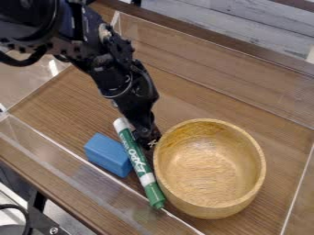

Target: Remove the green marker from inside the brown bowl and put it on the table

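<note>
The black robot gripper (pixel 151 139) points down with its jaws wide open and nothing in them, its tip right by the top end of the thick green marker with the white cap (pixel 138 165). That marker lies flat on the brown wood-grain table (pixel 208 87), between the small blue rectangular block (pixel 108 154) and the round light-brown wooden bowl (pixel 211 168), close against the bowl's outside.

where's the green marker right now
The green marker lies on the table, outside the brown bowl, wedged between its left rim and the blue block.
</note>
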